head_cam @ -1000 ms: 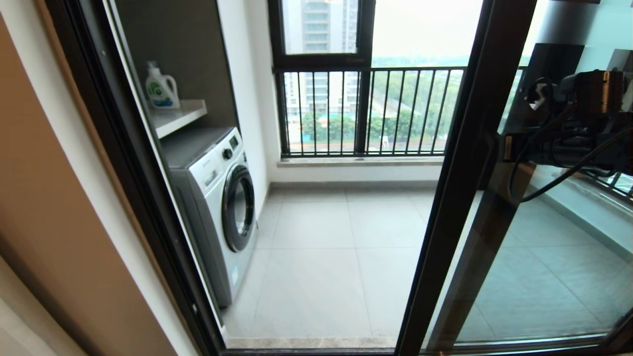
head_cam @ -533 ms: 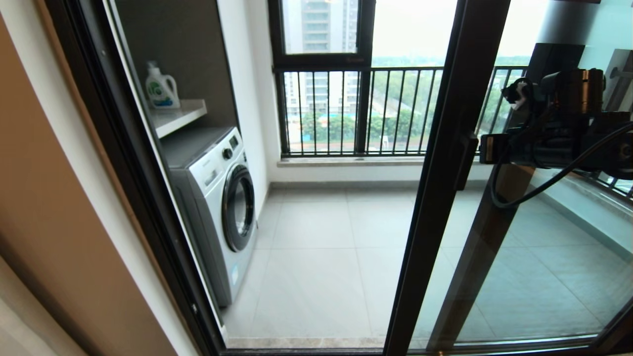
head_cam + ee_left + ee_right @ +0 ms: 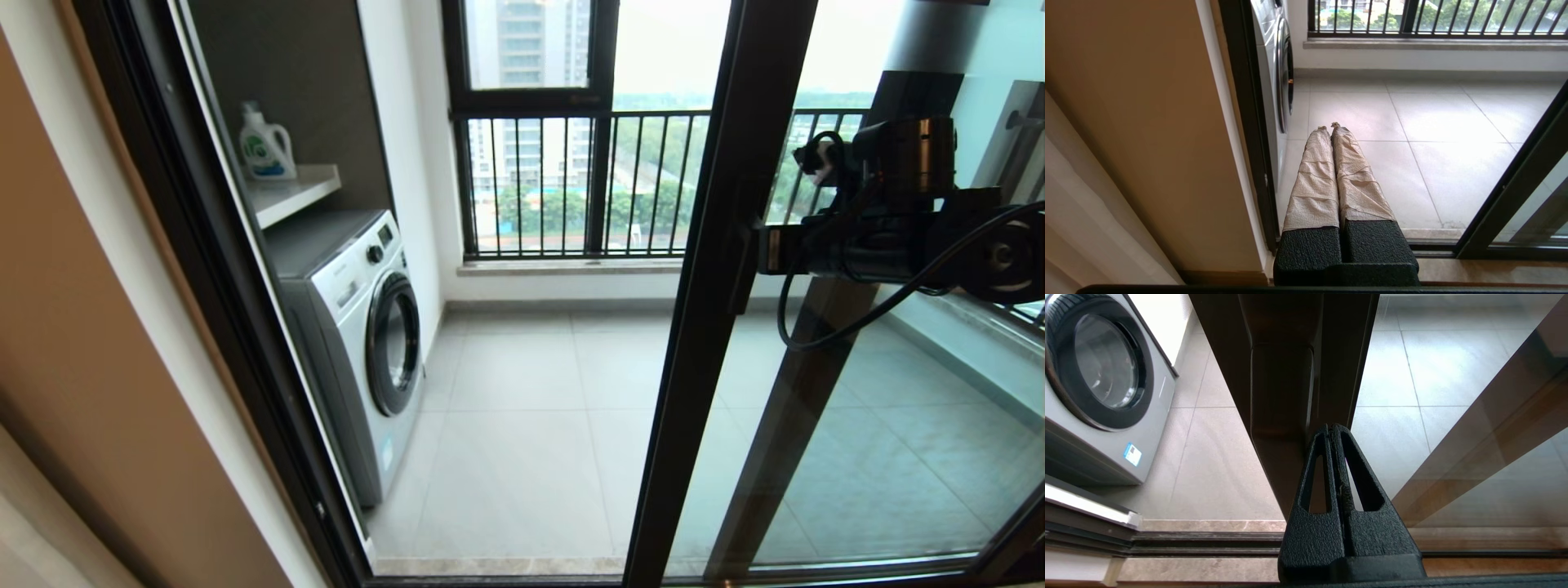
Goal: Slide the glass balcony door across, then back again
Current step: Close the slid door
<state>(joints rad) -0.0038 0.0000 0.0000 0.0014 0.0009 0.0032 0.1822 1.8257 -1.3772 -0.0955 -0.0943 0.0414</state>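
The glass balcony door [image 3: 882, 425] stands partly across the opening; its dark leading stile [image 3: 702, 327] runs diagonally right of centre. My right gripper [image 3: 763, 249] is level with the black bar handle [image 3: 741, 269], on its right side. In the right wrist view that gripper [image 3: 1329, 428] is shut with nothing between its fingers, its tips tucked against the door frame [image 3: 1343, 355] just beside the handle [image 3: 1282, 388]. My left gripper [image 3: 1329, 126], its fingers wrapped in beige tape, is shut and empty, low near the left door jamb [image 3: 1249, 122].
A washing machine [image 3: 367, 327] stands on the balcony's left side under a shelf holding a detergent bottle [image 3: 265, 143]. A dark-framed window with railing bars [image 3: 571, 180] closes the far side. The floor track [image 3: 1208, 539] runs along the threshold. A second dark stile [image 3: 800, 408] shows behind the glass.
The door's leading stile and handle have slid left, narrowing the opening. My right arm has moved left with them, staying against the handle.
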